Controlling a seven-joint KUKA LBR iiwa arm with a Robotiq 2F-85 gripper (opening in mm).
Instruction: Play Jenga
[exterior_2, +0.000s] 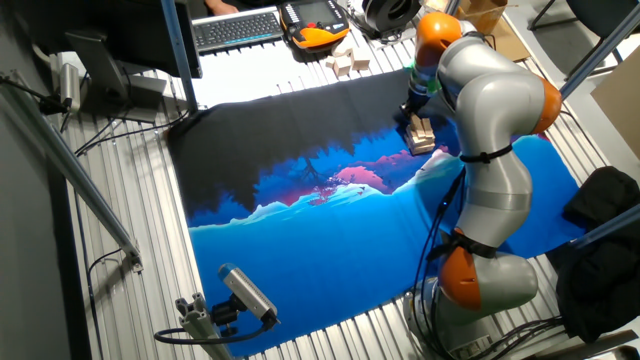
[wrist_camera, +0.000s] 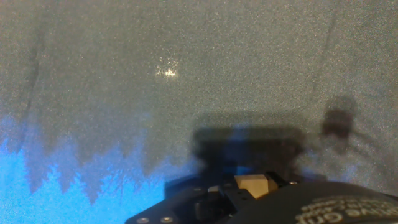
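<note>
The Jenga tower (exterior_2: 421, 137) is a small stack of pale tan blocks on the blue and pink band of the printed mat (exterior_2: 330, 200), at the right. My gripper (exterior_2: 412, 112) hangs right above and against the tower, and the arm's grey links stand to the right of it. In the hand view the black gripper body (wrist_camera: 261, 202) fills the bottom edge. A pale tan Jenga block (wrist_camera: 252, 185) sits held between its black parts. The gripper's dark shadow lies on the mat (wrist_camera: 155, 93) just beyond it.
Several loose wooden blocks (exterior_2: 347, 62) lie beyond the mat's far edge near a keyboard (exterior_2: 238, 28) and an orange-black pendant (exterior_2: 315, 22). The arm's base (exterior_2: 480, 290) stands at the mat's near right. A camera on a mount (exterior_2: 235, 300) sits at the near left.
</note>
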